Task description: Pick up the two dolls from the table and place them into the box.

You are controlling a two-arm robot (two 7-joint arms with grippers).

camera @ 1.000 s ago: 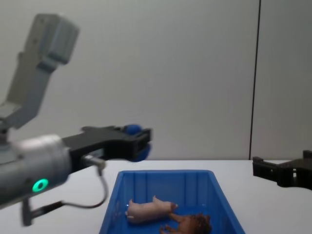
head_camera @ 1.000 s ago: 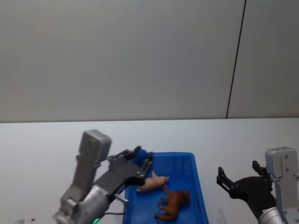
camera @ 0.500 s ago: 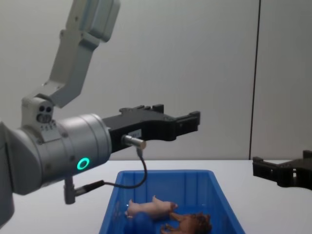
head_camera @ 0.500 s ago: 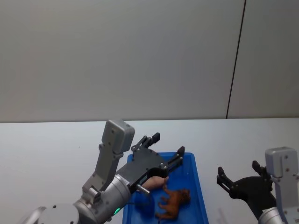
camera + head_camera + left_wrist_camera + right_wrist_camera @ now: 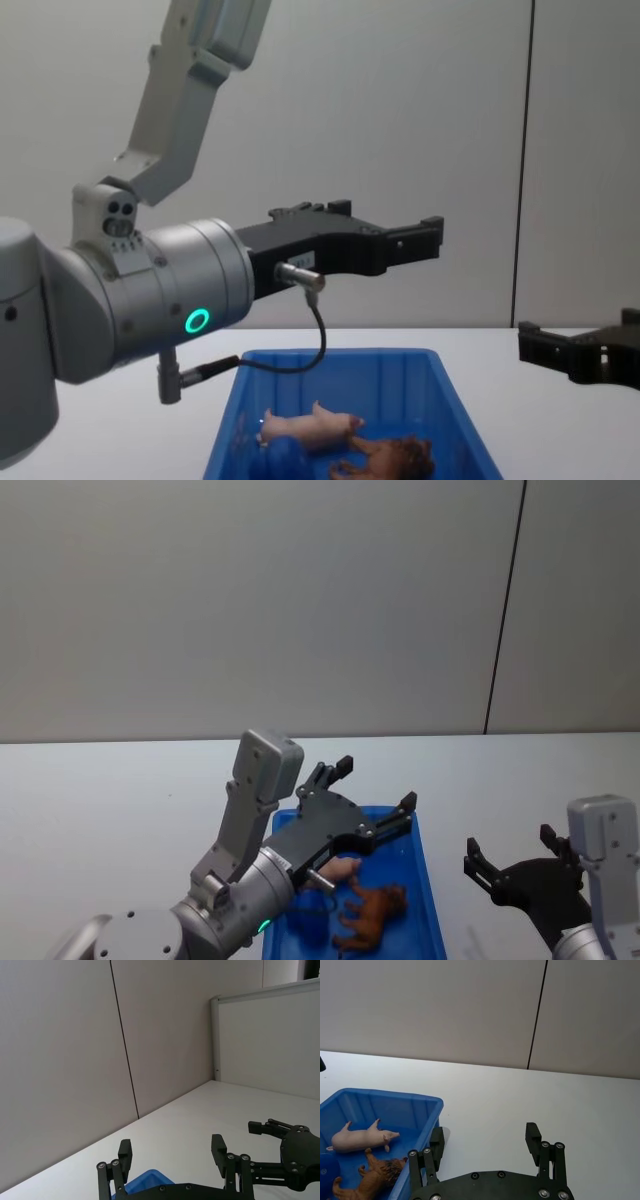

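Both dolls lie inside the blue box (image 5: 426, 878): the pale pink pig (image 5: 338, 871) on its side, and the reddish-brown lion (image 5: 372, 916) just in front of it. They show again in the chest view, pig (image 5: 305, 428) and lion (image 5: 392, 458), and in the right wrist view, pig (image 5: 362, 1138) and lion (image 5: 371, 1180). My left gripper (image 5: 376, 784) hovers open and empty above the box (image 5: 340, 354). My right gripper (image 5: 510, 856) is open over the table to the right of the box (image 5: 385, 1095).
A small blue ball (image 5: 311, 920) lies in the box beside the pig, also seen as the ball (image 5: 284, 456). The white table (image 5: 120, 790) spreads wide around the box. A grey wall stands behind.
My left gripper held the blue ball a second ago, then opened; the ball now lies in the box. The left arm rose and swung forward over the box. The right arm stayed still.
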